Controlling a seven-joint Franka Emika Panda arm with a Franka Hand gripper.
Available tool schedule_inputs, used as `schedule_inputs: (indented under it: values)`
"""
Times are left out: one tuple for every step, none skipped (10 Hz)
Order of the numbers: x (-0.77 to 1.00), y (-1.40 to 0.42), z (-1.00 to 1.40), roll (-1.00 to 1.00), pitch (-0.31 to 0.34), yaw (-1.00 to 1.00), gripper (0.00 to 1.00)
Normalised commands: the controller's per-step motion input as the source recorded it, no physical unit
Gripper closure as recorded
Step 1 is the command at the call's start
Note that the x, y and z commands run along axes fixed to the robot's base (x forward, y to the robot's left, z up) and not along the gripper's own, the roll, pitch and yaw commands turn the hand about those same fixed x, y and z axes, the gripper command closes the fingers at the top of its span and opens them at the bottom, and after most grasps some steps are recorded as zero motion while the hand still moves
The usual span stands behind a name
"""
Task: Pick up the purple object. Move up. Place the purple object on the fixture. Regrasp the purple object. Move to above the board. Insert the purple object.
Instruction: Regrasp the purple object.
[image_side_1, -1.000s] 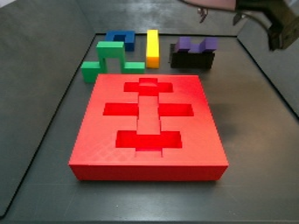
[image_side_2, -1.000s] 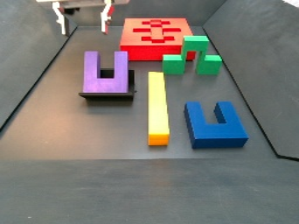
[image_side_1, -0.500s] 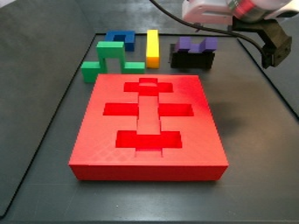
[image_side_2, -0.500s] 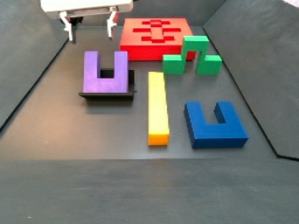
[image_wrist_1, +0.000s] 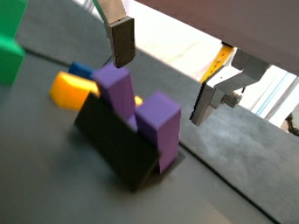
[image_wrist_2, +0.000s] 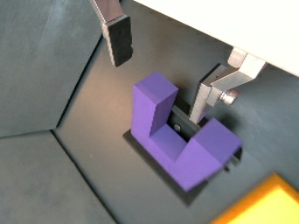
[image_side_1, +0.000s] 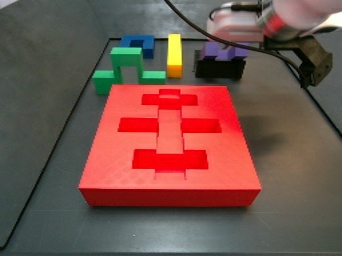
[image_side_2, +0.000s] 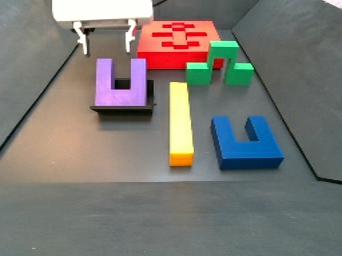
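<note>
In a side view the blue block (image_side_2: 249, 141) and the yellow bar (image_side_2: 179, 122) are lying nearest the camera. Beyond them the purple object (image_side_2: 120, 82) is resting on the fixture (image_side_2: 123, 109), its two prongs pointing straight up, and the board (image_side_2: 178, 42) is lying beyond the fixture with the green block (image_side_2: 222, 62) at its near edge.

The gripper (image_side_2: 104, 38) is hanging above and just past the prong ends, on the board side of the fixture. Its jaws are standing wide apart and gripping nothing.

In both wrist views the fingers (image_wrist_2: 115, 39) are showing as silver plates with dark pads, clear of the piece, with the purple object (image_wrist_2: 177, 140) below and between them on the fixture (image_wrist_1: 114, 144).

Judging from this, the placing is done and the regrasp is the step in hand. Doing it well is likely calling for centring the open fingers over the piece, squaring the pads to two flat opposite faces, and descending without nudging a prong, since the piece is only sitting in the notch and could tip. Closing should probably wait until both pads are level.
</note>
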Motion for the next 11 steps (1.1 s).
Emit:
schedule_inputs:
  values:
    - [0.55, 0.06, -0.31, 0.0, -0.286, 0.17, 0.0]
    - [0.53, 0.04, -0.25, 0.0, -0.203, 0.18, 0.0]
    - [0.37, 0.12, -0.07, 0.18, 0.0, 0.07, 0.0]
    - [0.23, 0.22, -0.08, 0.29, 0.066, 0.08, 0.0]
    - [0.28, 0.26, -0.09, 0.32, 0.12, 0.09, 0.0]
    - [0.3, 0.22, -0.11, 0.32, 0.117, 0.08, 0.0]
    - [0.41, 0.08, -0.1, 0.2, 0.034, 0.08, 0.0]
    - [0.3, 0.04, -0.12, 0.15, 0.0, 0.03, 0.0]
    - [0.3, 0.06, -0.16, 0.17, 0.0, 0.01, 0.0]
    - [0.33, 0.13, -0.22, 0.23, 0.0, 0.02, 0.0]
    - [0.31, 0.16, -0.25, 0.25, 0.0, 0.05, 0.0]
